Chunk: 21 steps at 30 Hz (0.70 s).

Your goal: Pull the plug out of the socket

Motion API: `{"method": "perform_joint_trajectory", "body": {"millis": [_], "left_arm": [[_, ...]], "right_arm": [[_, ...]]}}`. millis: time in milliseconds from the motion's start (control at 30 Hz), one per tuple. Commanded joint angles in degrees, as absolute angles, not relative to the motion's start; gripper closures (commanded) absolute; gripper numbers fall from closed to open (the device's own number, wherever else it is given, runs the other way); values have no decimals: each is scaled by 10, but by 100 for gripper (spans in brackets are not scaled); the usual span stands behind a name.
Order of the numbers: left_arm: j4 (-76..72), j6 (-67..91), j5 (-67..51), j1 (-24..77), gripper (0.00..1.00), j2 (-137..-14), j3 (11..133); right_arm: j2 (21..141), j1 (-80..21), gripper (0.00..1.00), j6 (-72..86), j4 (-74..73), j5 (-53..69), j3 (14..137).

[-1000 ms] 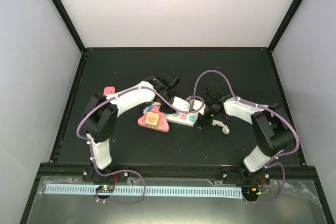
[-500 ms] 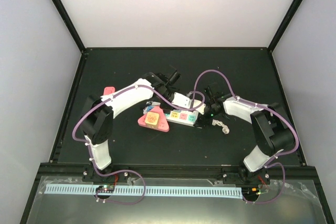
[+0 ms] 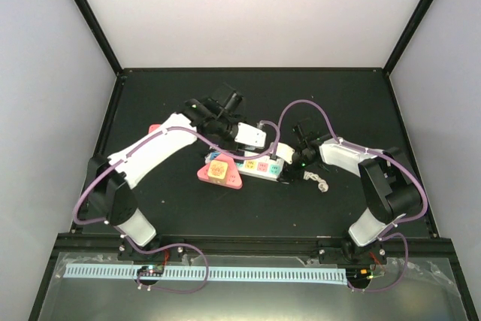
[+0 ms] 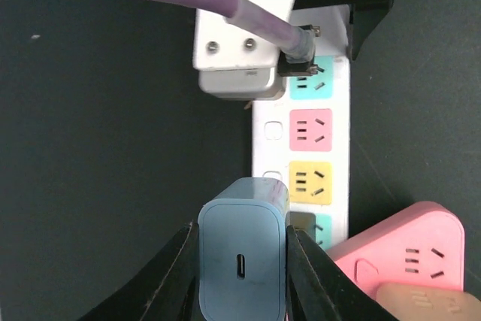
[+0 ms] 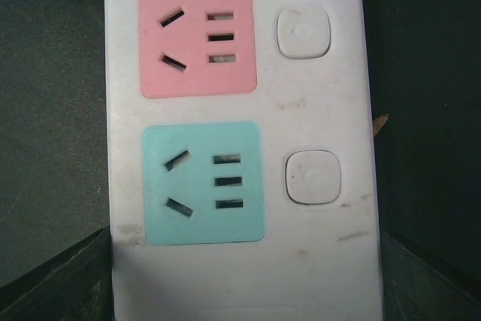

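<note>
Grey-blue and smooth, the plug (image 4: 243, 261) sits tight between the two black fingers (image 4: 176, 276) of the left gripper (image 4: 242, 283). The fingers squeeze its flat sides so it cannot slip. It looks like it is already out of the socket (image 4: 270, 133), because the view from above shows it up in the air, apart from the strip.

The socket lies flat on the dark table (image 3: 188, 208), in the middle, just beside a pink block (image 4: 398, 249) with holes of its own. The right gripper (image 5: 244, 291) is at the strip's far end. Its fingers (image 5: 52, 283) stand wide, one on each long edge, and seem to hug the strip. I think that is to keep the strip from lifting when the plug is tugged (a good helper job).

The left wrist camera shows the little hole in the back of the plug and four coloured faces in a row. The right wrist camera shows only a pink face and a blue-green one, very close, each with its button. Only the top camera shows both arms and the curly white cord (image 3: 322, 182).
</note>
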<state>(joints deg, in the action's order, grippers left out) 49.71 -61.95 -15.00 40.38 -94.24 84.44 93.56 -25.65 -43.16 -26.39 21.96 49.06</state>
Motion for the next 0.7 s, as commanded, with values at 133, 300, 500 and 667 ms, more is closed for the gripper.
{"method": "perform_joint_trajectory", "body": {"millis": [133, 300, 500, 667], "left_arm": [[540, -572, -172, 357, 92, -861, 869], [567, -536, -216, 282, 92, -832, 872], [591, -482, -279, 159, 90, -809, 858], [592, -456, -317, 58, 88, -795, 809]], "right_arm": [[949, -257, 35, -410, -258, 219, 499], [948, -257, 27, -404, -254, 221, 498], [939, -257, 20, -397, -256, 228, 504], [925, -257, 15, -397, -257, 234, 505]]}}
